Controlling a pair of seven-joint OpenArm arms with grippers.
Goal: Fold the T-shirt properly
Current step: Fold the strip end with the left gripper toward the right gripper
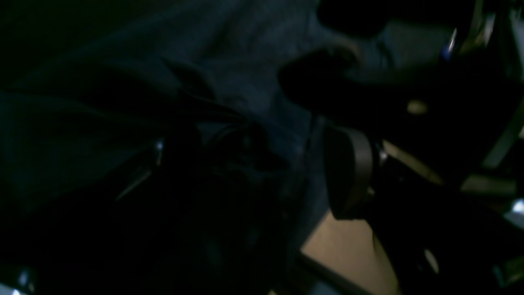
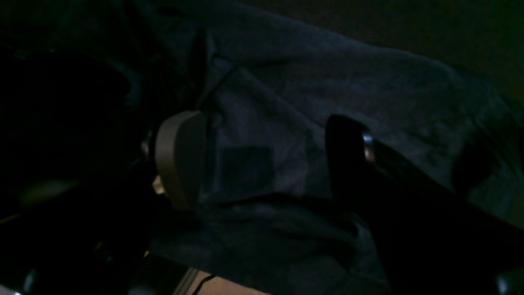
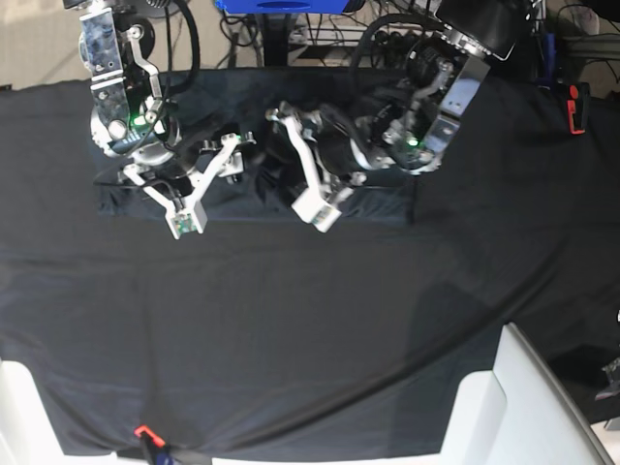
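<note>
Both arms hover low over dark slate-grey knit T-shirt (image 3: pixel 262 194) on black-clothed counter (image 3: pixel 291 329); right fingers (image 2: pixel 180 159) spread apart, left fingers (image 1: pixel 348 172) parted w/ nothing between.

soft, matt knit t-shirt (image 2: pixel 286 102) on seemingly smooth, matt black tablecloth (image 3: pixel 291 320)

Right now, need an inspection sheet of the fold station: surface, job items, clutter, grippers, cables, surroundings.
Surface: black tablecloth over the whole table, creased.
Job's things: T-shirt lies folded in a band at the far side, under both arms.
Clutter: nothing seen on the cloth.
Grippers: right gripper open, fingers straddling shirt fabric; left gripper over the shirt, open and empty.
Cables: bundle behind the table.
Surroundings: white panel at the near right corner, red clip on the near edge.
</note>
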